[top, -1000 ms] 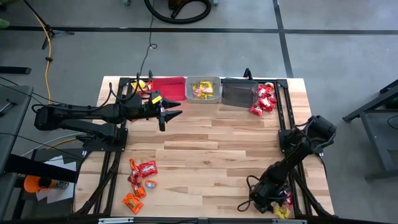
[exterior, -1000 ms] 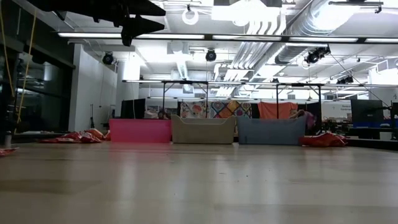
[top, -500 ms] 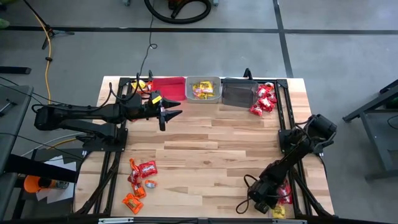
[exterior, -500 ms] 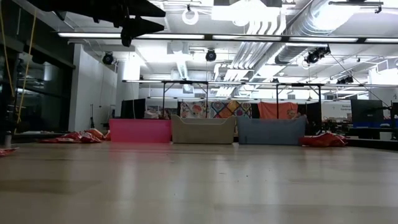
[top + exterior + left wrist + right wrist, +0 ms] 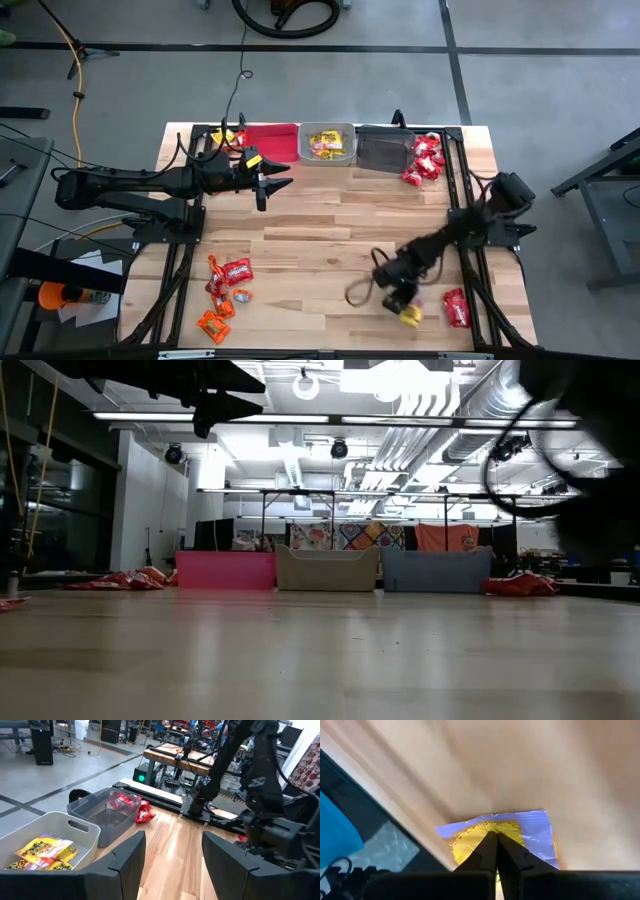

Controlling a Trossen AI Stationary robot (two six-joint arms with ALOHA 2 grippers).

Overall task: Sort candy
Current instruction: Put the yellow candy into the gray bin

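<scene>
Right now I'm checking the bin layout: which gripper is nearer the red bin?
Left. The left gripper hovers open just in front of the red bin at the table's far edge. The right gripper is shut on a yellow candy near the front right.

I count three bins along the table's far edge: one red bin, one clear grey bin and one dark bin. I see two arms and two grippers, the left gripper and the right gripper. Of candy I make out four groups and two singles: a red heap, yellow packets, a mixed cluster, a few pieces, one yellow candy and one red candy; exact numbers within the heaps I cannot tell.
</scene>
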